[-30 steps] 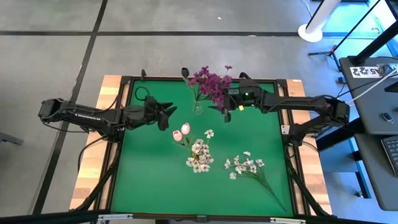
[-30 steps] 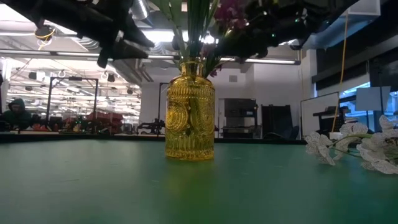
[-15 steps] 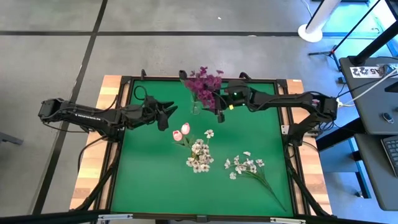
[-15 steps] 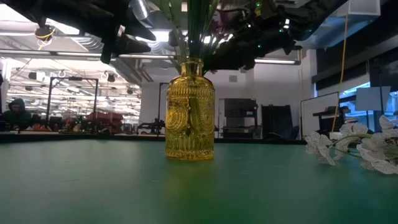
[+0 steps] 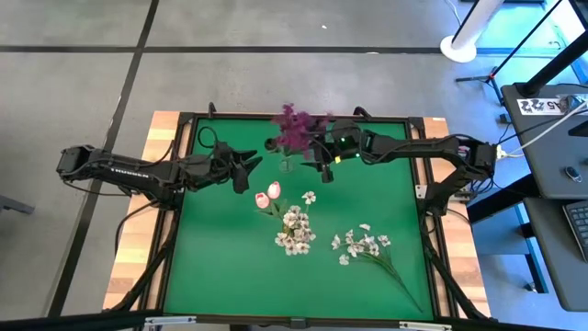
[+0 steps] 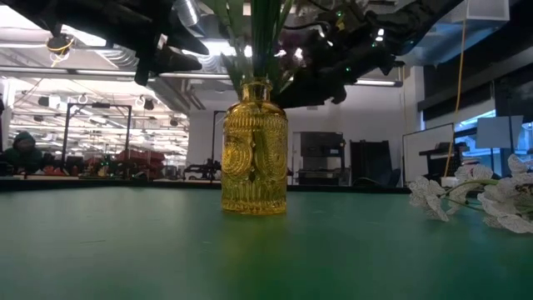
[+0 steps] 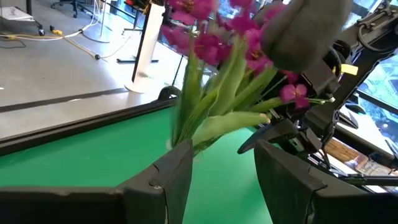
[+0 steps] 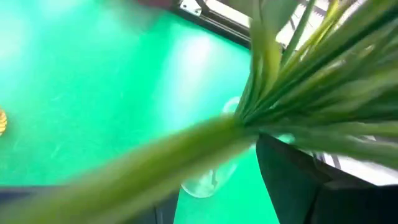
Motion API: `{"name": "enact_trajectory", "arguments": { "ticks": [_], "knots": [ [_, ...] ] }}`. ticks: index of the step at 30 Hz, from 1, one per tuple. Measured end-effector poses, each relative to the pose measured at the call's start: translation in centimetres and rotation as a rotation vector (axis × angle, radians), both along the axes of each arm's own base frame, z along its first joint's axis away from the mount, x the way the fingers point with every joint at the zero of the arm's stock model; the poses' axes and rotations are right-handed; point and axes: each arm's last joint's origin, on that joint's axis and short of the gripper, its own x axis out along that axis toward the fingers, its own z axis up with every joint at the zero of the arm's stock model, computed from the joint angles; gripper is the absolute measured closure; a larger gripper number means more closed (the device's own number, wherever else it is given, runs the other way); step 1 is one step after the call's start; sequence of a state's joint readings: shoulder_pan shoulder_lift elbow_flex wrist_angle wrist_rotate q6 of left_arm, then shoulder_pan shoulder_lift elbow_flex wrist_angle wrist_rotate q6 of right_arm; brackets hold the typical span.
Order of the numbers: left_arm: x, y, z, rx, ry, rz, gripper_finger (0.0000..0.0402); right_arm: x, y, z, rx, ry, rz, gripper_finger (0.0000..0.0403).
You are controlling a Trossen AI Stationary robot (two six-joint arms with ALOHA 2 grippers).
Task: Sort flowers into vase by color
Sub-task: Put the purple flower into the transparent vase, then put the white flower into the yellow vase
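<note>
A clear glass vase [image 5: 289,163] stands near the table's far edge and holds a bunch of magenta flowers [image 5: 294,127] on green stems [image 7: 214,93]. My right gripper [image 5: 319,159] is just right of the vase mouth, part open around a green stem. My left gripper [image 5: 250,165] hovers left of the vase, open [image 7: 217,186] and touching nothing. Pink tulip buds [image 5: 268,194] and one spray of white blossoms [image 5: 294,230] [image 5: 363,245] stand in a yellow vase; another white spray lies flat on the green mat. My right gripper has a thick green stem [image 8: 186,152] between its fingers [image 8: 298,180]. The stem runs slanting into the vase mouth [image 8: 233,112]. The blur and the stems themselves hide the exact place of contact. The bunch leans away toward the left.
The green mat is ringed by a dark raised frame [image 5: 184,165]. White blossoms [image 6: 475,196] show at the right of the low view. A single white blossom [image 5: 310,197] stands near the tulips. A person sits far off in the room [image 6: 21,150].
My right gripper has moved down and a little toward the table's left, beside the vase. The magenta bunch has swayed a little to the left with it, and its heads now sit slightly left of where they were.
</note>
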State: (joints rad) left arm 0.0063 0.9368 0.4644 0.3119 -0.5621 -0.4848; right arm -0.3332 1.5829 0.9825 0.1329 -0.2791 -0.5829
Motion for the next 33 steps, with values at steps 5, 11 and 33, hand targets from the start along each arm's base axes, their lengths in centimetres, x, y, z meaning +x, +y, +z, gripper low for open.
{"name": "enact_trajectory", "arguments": {
  "ticks": [5, 11, 33],
  "knots": [
    [0.0, 0.0, 0.0, 0.000, 0.000, 0.000, 0.0234, 0.2, -0.1, 0.4, -0.026, -0.042, -0.018, 0.0200],
    [0.0, 0.0, 0.0, -0.001, 0.000, 0.000, 0.0234, 0.4, -0.4, 1.3, -0.063, 0.012, -0.066, 0.0200],
    [-0.2, 0.0, -0.8, -0.003, 0.093, -0.004, 0.0234, -1.2, 1.0, 3.3, 0.118, 0.484, -0.224, 0.0200]
  ]
}}
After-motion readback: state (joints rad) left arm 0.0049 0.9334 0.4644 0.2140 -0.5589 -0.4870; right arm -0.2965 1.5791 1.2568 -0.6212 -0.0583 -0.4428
